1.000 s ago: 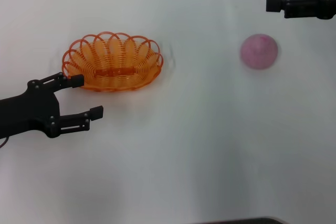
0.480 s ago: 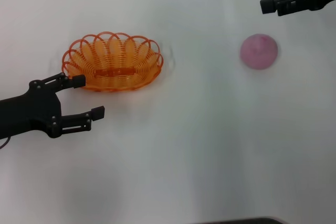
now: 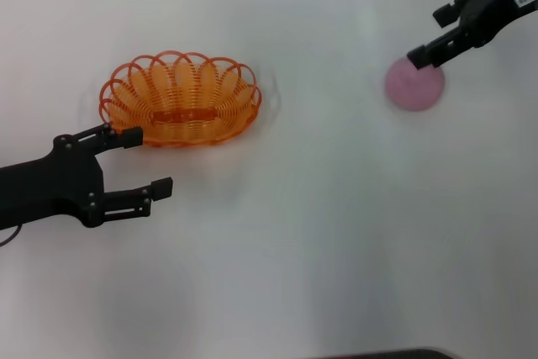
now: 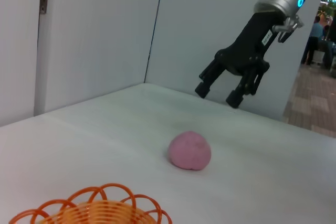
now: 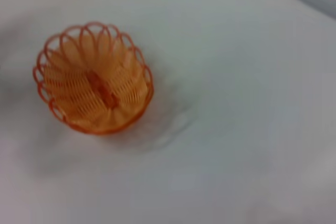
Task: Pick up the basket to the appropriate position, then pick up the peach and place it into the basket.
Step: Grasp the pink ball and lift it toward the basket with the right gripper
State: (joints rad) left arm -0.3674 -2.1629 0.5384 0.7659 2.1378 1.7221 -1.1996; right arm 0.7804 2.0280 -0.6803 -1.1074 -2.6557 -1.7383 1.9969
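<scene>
1. Since a second ago my right gripper (image 3: 437, 35) has swung down from the far right corner toward the peach (image 3: 414, 83); in the head view its nearer fingertip now overlaps the fruit's far edge.
2. From the left wrist view I see that the right gripper (image 4: 218, 94) hangs in the air above and beyond the peach (image 4: 190, 150), not touching it, with its fingers spread apart and nothing between them.
3. Over the same second my left gripper (image 3: 150, 161) has slid slightly nearer to me; its fingers are parted and hold nothing.
4. One left fingertip (image 3: 130, 137) lies just at the near rim of the basket (image 3: 180, 98); I cannot tell whether it touches the rim. The other finger sits well clear of the basket on my side.
5. I see the basket in the same spot as before, resting upright on the white table (image 3: 294, 233) at the left, with its flat orange strip showing at the bottom.
6. On the right wrist view the basket (image 5: 93, 77) sits alone on the table (image 5: 236, 129).
7. Across the table, the peach rests on the right side, well apart from the basket, and it has not shifted.
</scene>
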